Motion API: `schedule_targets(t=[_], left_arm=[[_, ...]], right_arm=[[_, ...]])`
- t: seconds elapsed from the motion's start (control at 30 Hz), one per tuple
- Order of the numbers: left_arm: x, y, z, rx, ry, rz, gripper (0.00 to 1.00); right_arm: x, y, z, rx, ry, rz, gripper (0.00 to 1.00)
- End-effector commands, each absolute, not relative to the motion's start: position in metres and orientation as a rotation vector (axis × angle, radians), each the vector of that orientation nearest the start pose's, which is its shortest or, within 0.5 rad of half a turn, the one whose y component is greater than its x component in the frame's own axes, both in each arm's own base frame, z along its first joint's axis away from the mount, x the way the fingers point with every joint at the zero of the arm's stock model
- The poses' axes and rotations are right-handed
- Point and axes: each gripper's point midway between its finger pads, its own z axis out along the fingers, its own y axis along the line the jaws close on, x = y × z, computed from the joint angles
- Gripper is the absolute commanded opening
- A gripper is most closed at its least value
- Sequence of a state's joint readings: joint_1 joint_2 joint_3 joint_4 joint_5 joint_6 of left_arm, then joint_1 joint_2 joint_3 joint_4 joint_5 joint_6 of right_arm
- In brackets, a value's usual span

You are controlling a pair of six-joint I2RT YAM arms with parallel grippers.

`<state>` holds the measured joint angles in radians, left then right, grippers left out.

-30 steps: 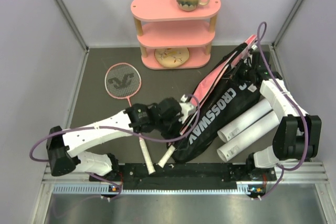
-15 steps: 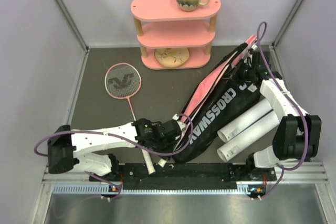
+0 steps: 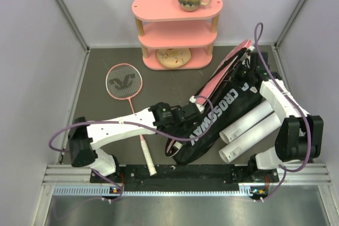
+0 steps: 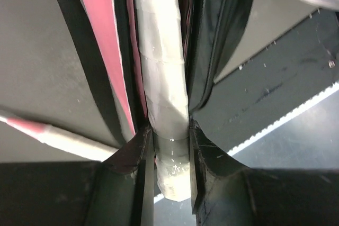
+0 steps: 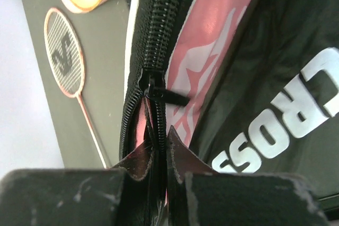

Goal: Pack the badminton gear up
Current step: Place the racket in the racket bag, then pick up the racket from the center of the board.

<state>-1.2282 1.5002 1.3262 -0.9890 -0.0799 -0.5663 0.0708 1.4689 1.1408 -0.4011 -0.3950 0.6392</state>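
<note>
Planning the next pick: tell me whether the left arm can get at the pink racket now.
Likely not yet: nothing covers the pink racket, but the left fingers grip a white handle at the black bag.

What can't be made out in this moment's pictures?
1. Head of the racket clamped in the left gripper: all views, hidden inside the black CROSSWAY bag.
2. Whether the right gripper pinches the tape of the zipper or fabric: right wrist view, its own fingers cover it.
3. Contents of the white tubes: top view, too small.
</note>
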Motion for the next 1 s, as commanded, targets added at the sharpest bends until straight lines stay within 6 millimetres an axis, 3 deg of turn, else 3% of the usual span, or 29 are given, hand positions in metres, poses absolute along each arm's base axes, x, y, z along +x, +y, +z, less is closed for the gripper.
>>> schedule_targets(t=[0.0, 0.23, 0.27, 0.3, 0.4, 0.47, 0.5, 0.53, 0.6, 0.63, 0.7, 0.73, 0.8, 0.83, 0.97], left_arm=[[0.142, -0.343, 0.158, 0.946, 2.45, -0.39, 0.0], [0.181, -0.336, 0.152, 0.84, 2.403, -0.308, 0.0], [0.181, -0.335, 0.152, 0.838, 2.413, -0.314, 0.08], [0.18, -0.334, 0.152, 0.832, 2.418, -0.316, 0.34], [0.168, -0.334, 0.169, 0.819, 2.421, -0.421, 0.53], [0.158, -0.335, 0.204, 0.79, 2.358, -0.576, 0.59], [0.151, -0.331, 0.209, 0.79, 2.35, -0.627, 0.85], [0.153, -0.319, 0.232, 0.71, 2.315, -0.701, 0.92], [0.149, -0.308, 0.231, 0.665, 2.324, -0.815, 0.97], [0.162, -0.291, 0.242, 0.557, 2.29, -0.846, 0.99], [0.172, -0.263, 0.216, 0.456, 2.359, -0.789, 0.98], [0.194, -0.236, 0.21, 0.289, 2.382, -0.694, 0.98], [0.206, -0.196, 0.18, 0.115, 2.48, -0.531, 0.98], [0.222, -0.168, 0.169, -0.082, 2.511, -0.449, 0.98], [0.247, -0.108, 0.132, -0.459, 2.582, -0.252, 0.98]], right_arm=[[0.371, 0.15, 0.198, 0.355, 2.327, 0.972, 0.0], [0.37, 0.151, 0.204, 0.344, 2.316, 0.986, 0.0], [0.37, 0.151, 0.204, 0.343, 2.313, 0.98, 0.0], [0.371, 0.15, 0.203, 0.342, 2.313, 0.971, 0.0], [0.375, 0.145, 0.196, 0.346, 2.331, 0.929, 0.0], [0.378, 0.141, 0.195, 0.342, 2.336, 0.904, 0.0], [0.379, 0.139, 0.193, 0.344, 2.341, 0.887, 0.0], [0.381, 0.138, 0.196, 0.339, 2.334, 0.874, 0.0], [0.382, 0.135, 0.197, 0.327, 2.335, 0.844, 0.0], [0.383, 0.134, 0.201, 0.321, 2.329, 0.84, 0.0], [0.382, 0.133, 0.203, 0.308, 2.328, 0.826, 0.0], [0.381, 0.133, 0.205, 0.302, 2.325, 0.824, 0.0], [0.38, 0.132, 0.206, 0.29, 2.324, 0.815, 0.0], [0.38, 0.131, 0.208, 0.282, 2.323, 0.81, 0.0], [0.379, 0.13, 0.21, 0.261, 2.32, 0.802, 0.0]])
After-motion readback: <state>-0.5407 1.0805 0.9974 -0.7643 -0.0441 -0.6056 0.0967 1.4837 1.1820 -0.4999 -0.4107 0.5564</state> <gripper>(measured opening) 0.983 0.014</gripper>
